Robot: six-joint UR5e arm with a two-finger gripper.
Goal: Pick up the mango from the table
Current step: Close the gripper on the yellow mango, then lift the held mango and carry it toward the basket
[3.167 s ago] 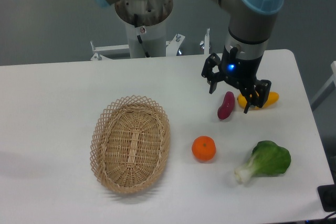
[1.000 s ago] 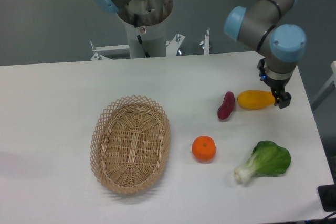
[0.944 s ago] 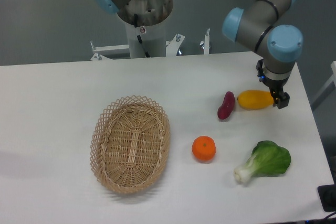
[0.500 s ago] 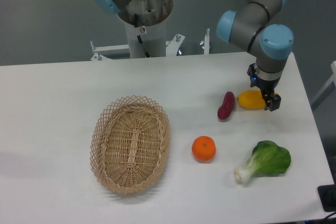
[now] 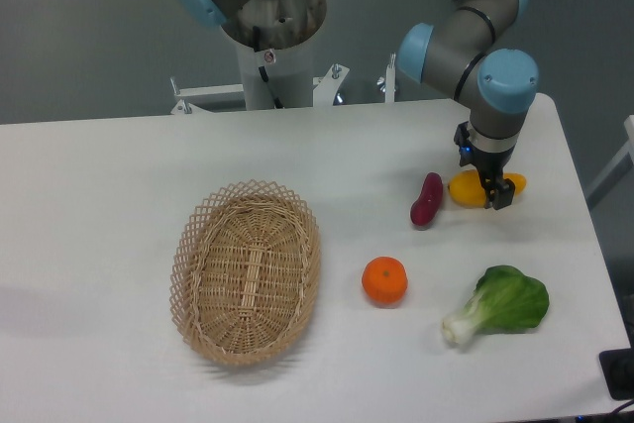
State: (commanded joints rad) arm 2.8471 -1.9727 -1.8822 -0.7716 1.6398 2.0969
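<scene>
Arm's reaching in from the far right, gripper [image 5: 492, 185] pointing down right over the mango [image 5: 466, 188], w/ a dark finger crossing the fruit's middle. Yellow shows on both sides of that finger, so the gripper sits across the mango, but from this angle can't tell if the fingers are actually squeezing it or just straddling it. Mango's on the right part of the table [image 5: 119, 185], lying lengthwise left-right and seemingly resting on the white top. Just left of it, nearly touching its left end, a dark purple-red veg [image 5: 427, 199] lies tilted. Nearer the front, an orange [image 5: 384, 280] sits apart from both, roughly btwn the basket and the greens. A leafy green bok choy [image 5: 500, 304] lies near the front right, stem end pointing left. Wicker basket [image 5: 248, 270], oval, takes up the left-centre of the table, well apart from the fruit. Robot's base column [image 5: 270, 37] stands at the far edge, behind the table.
</scene>
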